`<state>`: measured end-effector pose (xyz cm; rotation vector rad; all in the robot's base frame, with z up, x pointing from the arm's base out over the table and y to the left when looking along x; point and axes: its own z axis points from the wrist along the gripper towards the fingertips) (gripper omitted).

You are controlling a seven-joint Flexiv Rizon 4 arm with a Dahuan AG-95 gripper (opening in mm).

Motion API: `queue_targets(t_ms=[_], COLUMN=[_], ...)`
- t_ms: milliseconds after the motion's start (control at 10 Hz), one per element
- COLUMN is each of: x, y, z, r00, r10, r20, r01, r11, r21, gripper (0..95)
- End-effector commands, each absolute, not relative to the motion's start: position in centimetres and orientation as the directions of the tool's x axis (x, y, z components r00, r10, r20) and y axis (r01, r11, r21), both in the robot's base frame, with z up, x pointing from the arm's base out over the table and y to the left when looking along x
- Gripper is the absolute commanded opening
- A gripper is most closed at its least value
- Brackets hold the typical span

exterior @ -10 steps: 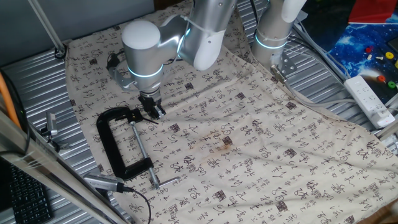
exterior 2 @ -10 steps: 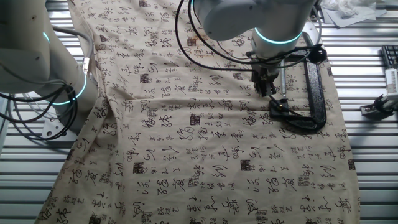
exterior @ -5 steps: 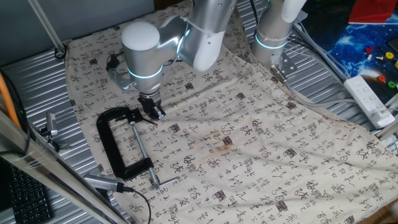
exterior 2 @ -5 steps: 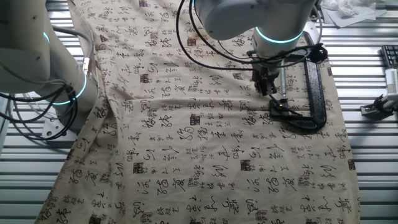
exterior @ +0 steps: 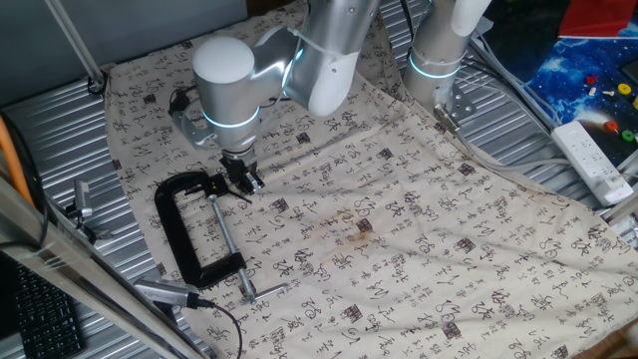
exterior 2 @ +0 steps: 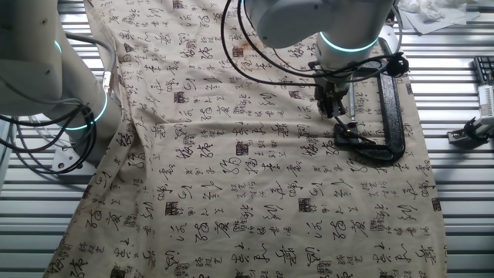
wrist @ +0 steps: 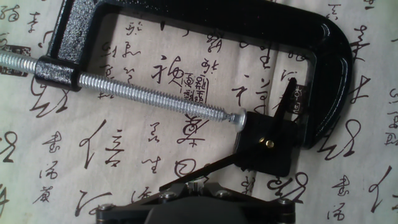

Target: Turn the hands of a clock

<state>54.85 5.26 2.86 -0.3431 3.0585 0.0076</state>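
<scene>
Hand view is showing the C-clamp (wrist: 186, 37) pinning the clock body, clock hands (wrist: 249, 140) still, w/ hand (wrist: 193, 193) hovering close, gripper closed.

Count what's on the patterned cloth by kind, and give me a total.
C-clamp: 1
Screw rod: 1
Clock hands: 2
Black clock body with brass pivot: 1
Total: 5
</scene>
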Motion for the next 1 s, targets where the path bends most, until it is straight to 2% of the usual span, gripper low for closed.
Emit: queue_targets(t_ms=[100, 1000], x=[54.94, 55.88], y=[5.31, 5.73], z=[2.84, 2.89], r00=[-0.973, -0.975], r10=[-0.22, -0.215], r20=[-0.064, -0.064], r01=[-0.221, -0.215], r11=[0.975, 0.977], r21=[-0.003, -0.002], gripper=[0.0, 0.0])
